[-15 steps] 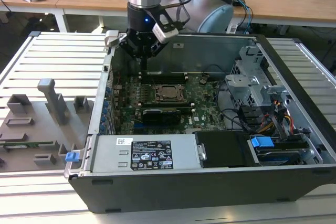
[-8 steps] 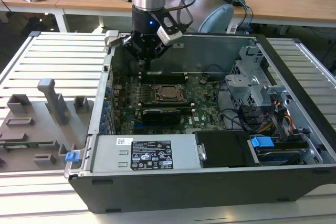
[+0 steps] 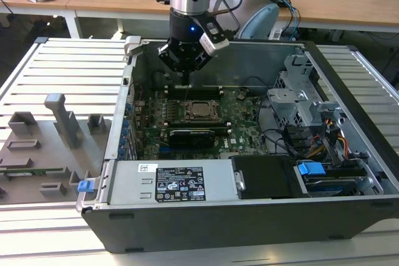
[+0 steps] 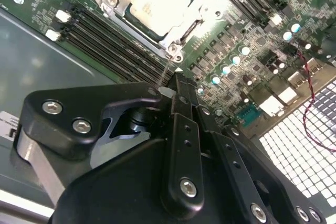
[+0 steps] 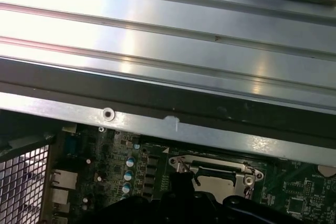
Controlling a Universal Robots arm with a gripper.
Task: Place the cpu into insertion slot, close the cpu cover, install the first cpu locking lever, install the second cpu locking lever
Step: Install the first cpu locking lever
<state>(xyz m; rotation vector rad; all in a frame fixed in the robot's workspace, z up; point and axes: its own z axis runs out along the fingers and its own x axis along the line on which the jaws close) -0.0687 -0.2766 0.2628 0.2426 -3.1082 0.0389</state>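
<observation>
Cpu [image 3: 200, 109] lies seated in the socket near the middle of the green board [image 3: 243, 123], inside the open case [image 3: 206, 228]; the case rests on a slatted table [image 3: 56, 60]. Cover [image 3: 190, 114] lies flat around the cpu, its window framing the grey top. Gripper [image 3: 187, 86] hangs tip-down over the board, just beside the socket's corner on the exterior view's left; the arm rises straight above it; the tips look drawn together here, though what they hold cannot be told from this view.

Second wrist view: cpu [image 4: 157, 1] shows pale and square inside the cover [image 4: 137, 19], which is down around it; dark memory slots [image 4: 105, 38] run alongside. Gripper [image 4: 173, 85] is closed to a narrow pinch, its black fingers [image 4: 181, 129] meeting at the tips; a thin wire lever [image 4: 166, 69] runs from the socket's near corner to that pinch and appears gripped there; the lever stands up off the board rather than lying flat beside the socket.

First wrist view: cover [image 5: 215, 167] shows low and flat over the socket, on the board [image 5: 115, 156]; the case wall [image 5: 157, 103] and the table slats [image 5: 157, 24] lie beyond it; gripper [image 5: 181, 178] shows as a dark mass just beside the socket's corner.
</observation>
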